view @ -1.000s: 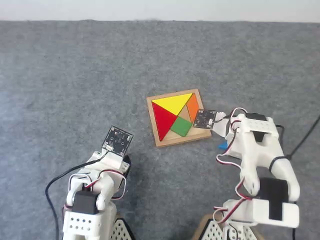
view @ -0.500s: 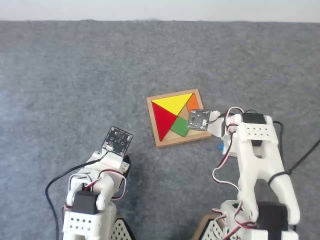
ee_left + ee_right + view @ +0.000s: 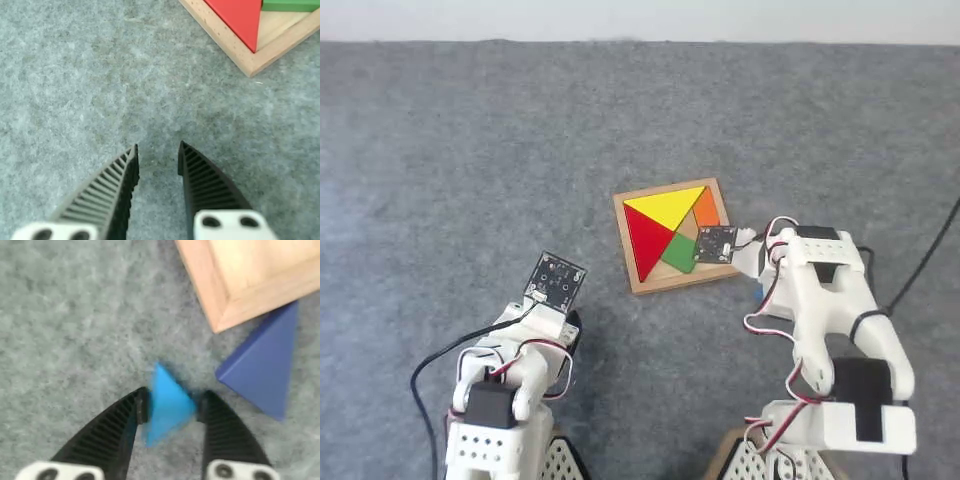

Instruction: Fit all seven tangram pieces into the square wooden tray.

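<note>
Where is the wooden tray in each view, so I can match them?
High view: wooden tray at the picture's centre.
Left wrist view: its corner, beyond the left gripper.
Right wrist view: its corner, beyond the right gripper.
Shared landmark: the tray's bare floor.

— What is by the left end effector (image 3: 158, 146)?
— Its two black ribbed fingers (image 3: 120, 185) stand a little apart, above the grey felt worktop (image 3: 75, 75).
— And farther off?
— One corner of the wooden tray (image 3: 235, 55). Inside lie a red piece (image 3: 237, 17) and a green piece (image 3: 290, 5), touching each other, beside bare wood.
</note>
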`<state>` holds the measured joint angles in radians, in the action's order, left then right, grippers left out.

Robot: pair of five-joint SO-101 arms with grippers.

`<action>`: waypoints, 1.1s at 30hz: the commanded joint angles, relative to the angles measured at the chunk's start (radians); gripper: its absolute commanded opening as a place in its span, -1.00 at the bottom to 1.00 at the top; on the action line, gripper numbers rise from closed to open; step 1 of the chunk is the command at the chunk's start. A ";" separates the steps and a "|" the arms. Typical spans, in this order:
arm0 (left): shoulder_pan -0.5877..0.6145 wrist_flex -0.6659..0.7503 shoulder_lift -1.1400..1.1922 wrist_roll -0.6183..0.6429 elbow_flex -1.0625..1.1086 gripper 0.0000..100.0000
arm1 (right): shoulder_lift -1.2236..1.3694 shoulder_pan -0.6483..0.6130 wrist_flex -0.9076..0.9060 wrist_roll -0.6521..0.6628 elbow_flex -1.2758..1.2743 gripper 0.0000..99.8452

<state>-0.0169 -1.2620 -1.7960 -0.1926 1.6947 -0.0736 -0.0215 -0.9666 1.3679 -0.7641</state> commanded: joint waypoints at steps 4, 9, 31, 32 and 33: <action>0.000 -0.003 -0.021 0.008 -0.012 -0.75 | -0.002 0.030 0.005 0.009 0.011 -0.93; 0.000 -0.003 -0.021 0.008 -0.012 -0.75 | -0.005 0.038 0.007 -0.009 0.014 -0.91; 0.000 -0.003 -0.021 0.008 -0.012 -0.75 | -0.503 0.088 -0.236 -0.644 -0.117 -0.70; 0.000 -0.003 -0.021 0.008 -0.012 -0.75 | -0.503 0.088 -0.239 -0.678 -0.117 -0.70; 0.000 -0.003 -0.021 0.008 -0.012 -0.75 | -0.503 0.088 -0.240 -0.712 -0.117 -0.70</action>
<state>-0.0184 -1.2620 -1.7960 -0.1926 1.6947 -0.5370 0.0721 -1.2352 0.8416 -0.8853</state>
